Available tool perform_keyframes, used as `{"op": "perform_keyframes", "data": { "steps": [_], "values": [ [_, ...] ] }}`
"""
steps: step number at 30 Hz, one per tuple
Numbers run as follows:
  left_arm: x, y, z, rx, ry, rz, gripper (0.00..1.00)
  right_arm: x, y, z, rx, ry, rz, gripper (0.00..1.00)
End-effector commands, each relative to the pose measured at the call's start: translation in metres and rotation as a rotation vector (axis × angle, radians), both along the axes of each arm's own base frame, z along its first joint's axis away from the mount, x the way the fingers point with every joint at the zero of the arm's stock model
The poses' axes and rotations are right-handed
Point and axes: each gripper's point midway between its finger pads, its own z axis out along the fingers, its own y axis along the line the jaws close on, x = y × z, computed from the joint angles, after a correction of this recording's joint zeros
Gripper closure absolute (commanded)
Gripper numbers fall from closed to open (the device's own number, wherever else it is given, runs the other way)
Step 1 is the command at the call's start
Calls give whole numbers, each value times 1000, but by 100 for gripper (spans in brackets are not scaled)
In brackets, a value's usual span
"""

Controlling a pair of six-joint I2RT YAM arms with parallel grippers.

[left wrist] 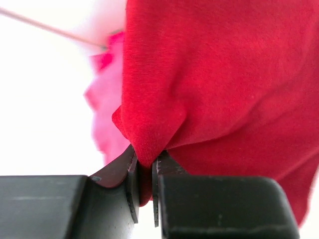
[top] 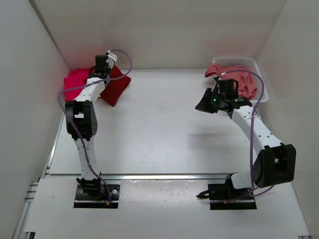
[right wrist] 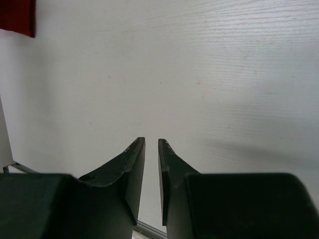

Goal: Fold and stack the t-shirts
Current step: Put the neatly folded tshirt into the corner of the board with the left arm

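My left gripper point(left wrist: 144, 164) is shut on a pinched fold of the dark crimson t-shirt point(left wrist: 224, 84), which fills most of the left wrist view. From above, this gripper point(top: 102, 68) is at the far left corner over the crimson t-shirt point(top: 117, 85). The bright pinkish-red t-shirt point(top: 75, 79) lies beside it, and shows as a blur point(left wrist: 107, 114) in the wrist view. A faded salmon t-shirt point(top: 240, 79) hangs out of the white basket point(top: 260, 74). My right gripper point(top: 203, 104) hovers over bare table left of the basket. Its jaws point(right wrist: 151, 142) are open by a narrow gap, holding nothing.
White walls close in the table point(top: 164, 129) at the back and on both sides. The left wall runs close by the two red shirts. A metal rail point(top: 164, 176) crosses near the arm bases. A corner of dark red cloth point(right wrist: 17, 17) shows in the right wrist view.
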Motion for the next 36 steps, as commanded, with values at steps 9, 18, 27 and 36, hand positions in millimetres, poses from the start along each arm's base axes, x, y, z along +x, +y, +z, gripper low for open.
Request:
{"op": "perform_keyframes", "data": {
  "steps": [9, 18, 27, 36],
  "values": [
    [-25, 110, 88, -10, -232, 216, 100, -2, 2, 9, -4, -36, 5, 83],
    [-30, 162, 35, -40, -175, 355, 96, -1, 10, 18, 9, -39, 37, 77],
    [-33, 173, 52, -27, -212, 433, 1, 0, 10, 31, 0, -62, 34, 76],
    [-55, 98, 87, -103, -244, 243, 1, 86, -122, 73, -203, -38, -280, 59]
  ]
}}
